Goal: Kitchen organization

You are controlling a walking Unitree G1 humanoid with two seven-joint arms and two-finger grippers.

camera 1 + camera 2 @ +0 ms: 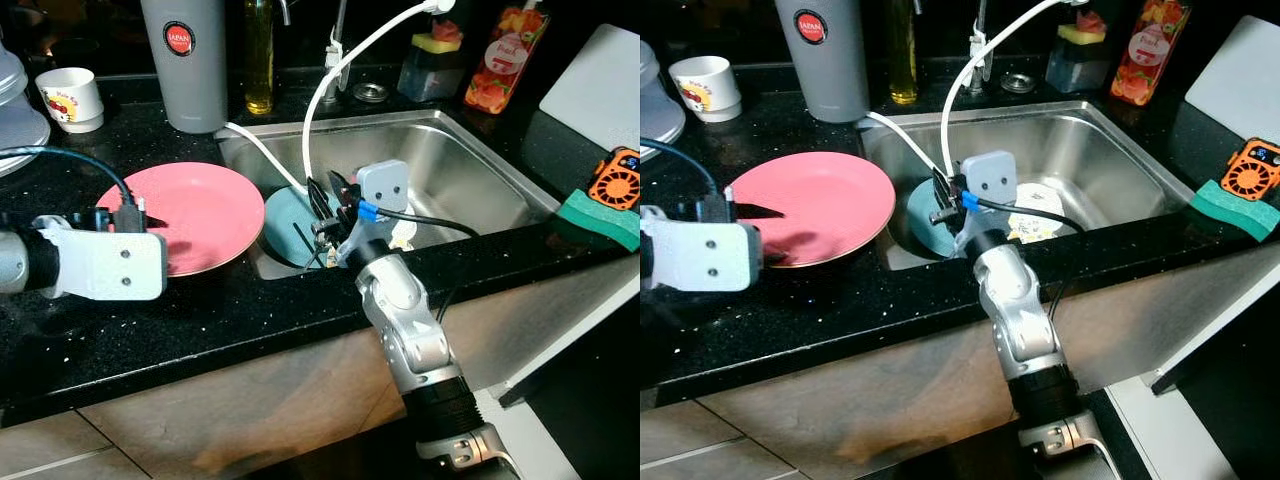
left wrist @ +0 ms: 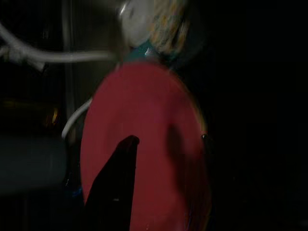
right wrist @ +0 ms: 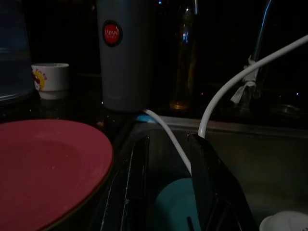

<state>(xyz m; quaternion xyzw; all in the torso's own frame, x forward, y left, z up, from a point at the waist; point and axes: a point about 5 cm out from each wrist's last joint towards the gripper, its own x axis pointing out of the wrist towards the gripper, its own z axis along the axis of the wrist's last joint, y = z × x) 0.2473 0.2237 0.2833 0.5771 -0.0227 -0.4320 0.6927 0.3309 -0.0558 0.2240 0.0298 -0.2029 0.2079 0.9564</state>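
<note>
A pink plate (image 1: 205, 215) lies over the black counter with its right rim past the sink's left edge. My left gripper (image 1: 130, 212) is open at its near-left rim: one finger (image 2: 115, 187) lies across the top, and the other's tip peeks out at the rim. In the steel sink (image 1: 470, 170) a teal plate (image 1: 285, 225) leans at the left end. My right gripper (image 1: 330, 195) hangs just above it, open, its fingers (image 3: 207, 163) straddling the teal plate (image 3: 175, 202). A white patterned dish (image 1: 1035, 215) lies beside it in the sink.
A white hose (image 1: 320, 90) loops from the tap into the sink by the right gripper. Behind stand a grey canister (image 1: 185, 60), a white cup (image 1: 70, 95), an oil bottle (image 1: 258, 60) and a red bottle (image 1: 505, 55). A green sponge (image 1: 600, 215) and an orange gadget (image 1: 615, 180) sit right.
</note>
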